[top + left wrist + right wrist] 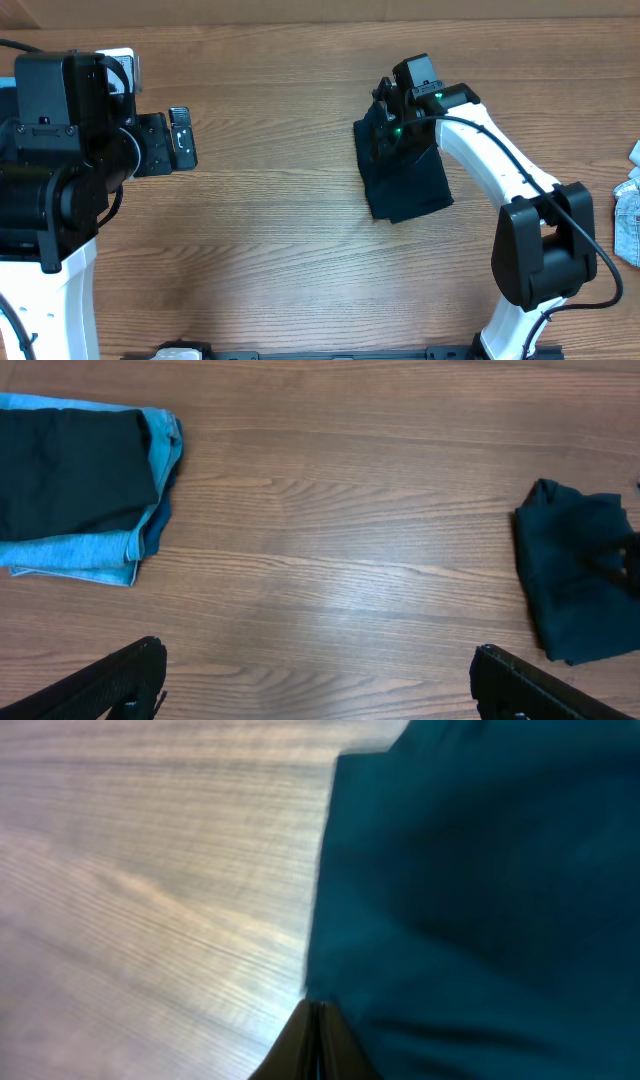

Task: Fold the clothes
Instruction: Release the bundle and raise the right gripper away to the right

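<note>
Currently navy shirt (410,180) lies bunched right of table (280,240) centre, long axis roughly 12-to-6 o'clock; right gripper (318,1020), nearer, apparently shut and empty just above it, left gripper (185,137) spread wide, well apart toward 9 o'clock.

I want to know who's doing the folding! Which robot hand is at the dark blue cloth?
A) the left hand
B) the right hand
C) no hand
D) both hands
B: the right hand is closed just above the dark blue cloth, while the left hand is open, far off across the table.
</note>
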Robot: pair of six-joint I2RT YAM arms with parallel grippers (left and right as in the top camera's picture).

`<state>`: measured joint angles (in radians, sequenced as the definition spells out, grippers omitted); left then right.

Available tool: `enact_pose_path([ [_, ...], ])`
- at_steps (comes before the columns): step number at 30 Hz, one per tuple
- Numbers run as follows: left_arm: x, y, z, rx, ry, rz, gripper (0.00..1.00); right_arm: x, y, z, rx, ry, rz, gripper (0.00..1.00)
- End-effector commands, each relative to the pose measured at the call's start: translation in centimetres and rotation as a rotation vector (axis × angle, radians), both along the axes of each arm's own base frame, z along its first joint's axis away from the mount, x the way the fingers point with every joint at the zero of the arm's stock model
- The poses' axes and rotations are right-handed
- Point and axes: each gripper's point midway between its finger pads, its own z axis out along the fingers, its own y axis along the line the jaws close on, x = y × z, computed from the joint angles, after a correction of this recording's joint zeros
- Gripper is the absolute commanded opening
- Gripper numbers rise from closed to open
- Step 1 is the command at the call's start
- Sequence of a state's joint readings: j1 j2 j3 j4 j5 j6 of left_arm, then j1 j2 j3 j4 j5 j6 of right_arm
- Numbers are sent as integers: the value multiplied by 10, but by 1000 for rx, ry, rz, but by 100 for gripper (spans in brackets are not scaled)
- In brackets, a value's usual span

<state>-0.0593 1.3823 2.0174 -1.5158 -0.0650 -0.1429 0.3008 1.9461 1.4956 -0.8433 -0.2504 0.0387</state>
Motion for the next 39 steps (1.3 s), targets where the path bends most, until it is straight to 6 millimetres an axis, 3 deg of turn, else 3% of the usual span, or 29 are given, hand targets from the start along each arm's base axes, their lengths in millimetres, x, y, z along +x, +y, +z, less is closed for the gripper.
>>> enact_pose_path([
  [1,1,0,0,15,-2,-4,100,18,-17,-28,-79,-75,-27,4],
  [7,1,0,0,15,-2,-4,100,28,-26,-76,-86,-43,-57,4],
  [10,1,0,0,15,-2,-4,100,27,-29,-83,-92,-29,-61,4],
  [14,1,0,0,15,-2,-4,100,41,-31,-51,-81,-67,-70,4],
  [19,1,0,0,15,-2,-4,100,65,-39,26,-47,-175,-102,7],
  [21,1,0,0,15,-2,-4,100,70,-45,39,-41,-203,-117,9],
  [23,1,0,0,15,-2,-4,100,71,-53,39,-44,-198,-132,9],
  [29,1,0,0,15,-2,-4,100,70,-82,1,-67,-96,-191,9],
  [34,1,0,0,15,-2,-4,100,58,-73,-38,-21,22,-170,9],
  [39,1,0,0,15,-2,-4,100,77,-70,-68,-16,-10,-169,9],
])
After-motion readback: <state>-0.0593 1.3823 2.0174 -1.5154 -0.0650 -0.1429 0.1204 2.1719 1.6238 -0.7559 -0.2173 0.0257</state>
